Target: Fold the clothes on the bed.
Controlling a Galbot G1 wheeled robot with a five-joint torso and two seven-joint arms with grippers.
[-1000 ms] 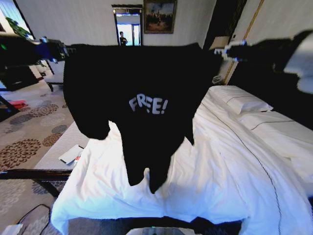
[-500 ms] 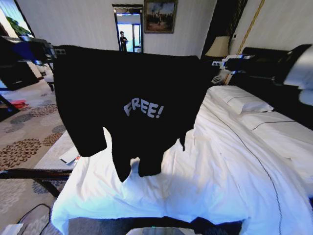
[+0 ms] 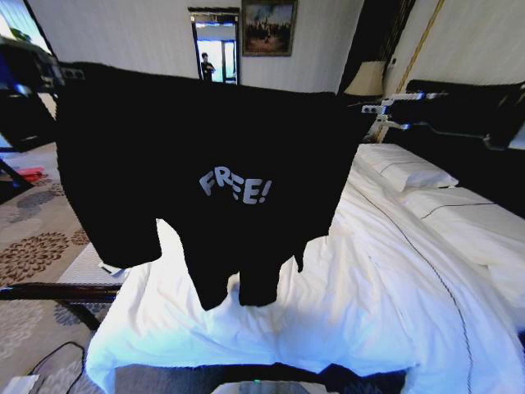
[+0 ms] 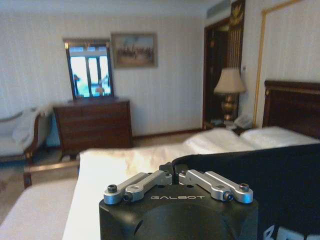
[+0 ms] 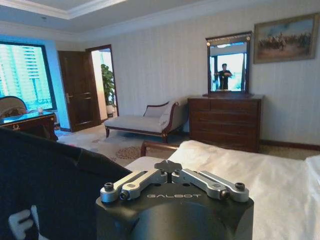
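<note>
Left tool point(image 3: 61, 74) and right tool point(image 3: 373, 107) pinch the black top point(image 3: 205, 164), spread between them above the bed point(image 3: 369, 312); next, lowering it flat.

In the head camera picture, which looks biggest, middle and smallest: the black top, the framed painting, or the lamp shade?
1. Black fabric top with white FREE! lettering, though it hangs nearest the camera.
2. Framed painting on the wall.
3. Cream lamp shade, clearly smaller.

The top point(image 3: 205, 156) is matt black cloth, limp, with flat white printed letters. The bed point(image 3: 369, 304) wears smooth white cloth, softly creased, and its headboard point(image 4: 292, 107) is dark polished wood. The left gripper point(image 4: 176, 176) and right gripper point(image 5: 170, 170) have brushed bare-metal links on matt black housings.
</note>
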